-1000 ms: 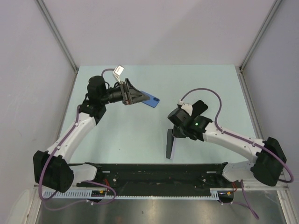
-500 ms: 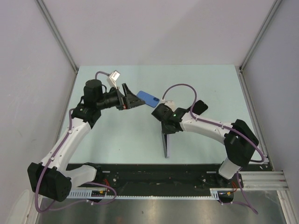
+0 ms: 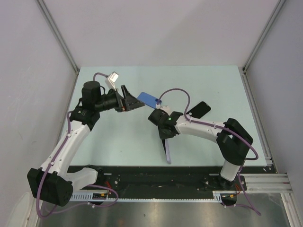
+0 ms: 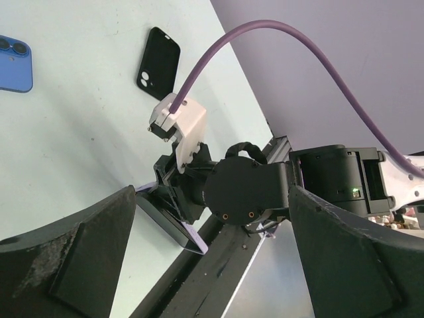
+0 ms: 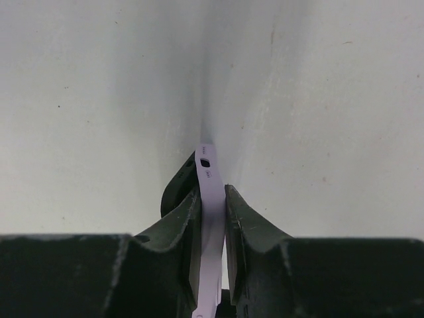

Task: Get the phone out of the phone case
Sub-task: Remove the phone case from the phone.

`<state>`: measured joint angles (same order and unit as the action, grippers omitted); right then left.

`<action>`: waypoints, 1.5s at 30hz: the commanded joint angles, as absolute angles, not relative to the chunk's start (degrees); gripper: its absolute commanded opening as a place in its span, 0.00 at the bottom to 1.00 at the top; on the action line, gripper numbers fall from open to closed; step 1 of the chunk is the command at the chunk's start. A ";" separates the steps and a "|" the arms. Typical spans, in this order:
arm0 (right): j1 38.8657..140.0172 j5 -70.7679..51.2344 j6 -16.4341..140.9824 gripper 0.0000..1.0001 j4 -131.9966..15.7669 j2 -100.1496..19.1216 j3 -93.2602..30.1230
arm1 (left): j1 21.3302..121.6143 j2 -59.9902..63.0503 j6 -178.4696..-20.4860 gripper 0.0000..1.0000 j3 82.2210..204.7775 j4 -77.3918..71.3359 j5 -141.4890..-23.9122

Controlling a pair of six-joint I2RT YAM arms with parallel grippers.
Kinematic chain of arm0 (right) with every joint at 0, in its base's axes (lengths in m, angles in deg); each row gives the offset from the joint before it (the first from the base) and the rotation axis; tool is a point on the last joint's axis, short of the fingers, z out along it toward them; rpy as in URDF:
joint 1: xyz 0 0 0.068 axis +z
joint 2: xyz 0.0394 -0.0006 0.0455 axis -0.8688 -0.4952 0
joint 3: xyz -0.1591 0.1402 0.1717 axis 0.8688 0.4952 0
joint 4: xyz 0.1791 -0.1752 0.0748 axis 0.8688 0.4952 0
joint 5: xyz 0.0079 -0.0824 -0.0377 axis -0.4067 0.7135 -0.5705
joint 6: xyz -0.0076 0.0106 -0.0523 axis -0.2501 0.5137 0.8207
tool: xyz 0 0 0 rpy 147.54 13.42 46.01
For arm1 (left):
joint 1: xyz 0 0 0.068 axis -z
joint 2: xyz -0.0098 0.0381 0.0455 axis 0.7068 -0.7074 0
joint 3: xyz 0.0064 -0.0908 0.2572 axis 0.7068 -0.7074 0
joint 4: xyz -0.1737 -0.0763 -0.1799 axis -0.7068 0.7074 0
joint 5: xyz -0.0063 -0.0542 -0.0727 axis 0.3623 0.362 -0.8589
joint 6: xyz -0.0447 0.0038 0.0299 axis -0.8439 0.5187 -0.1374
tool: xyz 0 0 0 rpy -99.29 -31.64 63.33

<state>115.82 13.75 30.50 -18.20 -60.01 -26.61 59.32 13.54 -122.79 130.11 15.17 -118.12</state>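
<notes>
Pale mint table (image 3: 118, 142): blue phone (image 3: 148, 99) at 12 o'clock, black case (image 3: 199, 109) at 2, lilac-edged phone (image 3: 167, 150) at 6, I think.

1. My left arm (image 3: 71, 137) reaches forward from its base, elbow bent, with the wrist turned toward the centre.
2. Its end effector (image 3: 137, 100) is level and raised, and its fingers (image 4: 66, 265) are spread wide.
3. My right arm (image 3: 203, 127) stretches leftward from its base, with the wrist angled downward.
4. Its end effector (image 5: 212, 199) has both fingers (image 5: 242, 218) pressed close on either side of the thin phone (image 5: 211, 165), which stands on edge.
</notes>
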 commanded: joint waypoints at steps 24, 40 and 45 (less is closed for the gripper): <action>121.31 9.04 28.92 0.26 -13.61 -73.42 -13.15 | 58.24 14.09 -121.73 1.00 126.36 15.25 -119.62; 120.52 7.72 27.52 0.00 -18.19 -73.52 -12.71 | 63.16 13.22 -142.38 1.00 100.69 1.54 -119.18; 117.62 7.63 26.81 0.00 -21.09 -70.09 -12.80 | 67.64 8.75 -149.67 1.00 98.49 -5.40 -119.00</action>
<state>117.48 15.37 29.80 -27.16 -64.34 -20.07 64.79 11.84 -142.14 99.36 3.52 -118.14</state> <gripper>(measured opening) 0.174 0.996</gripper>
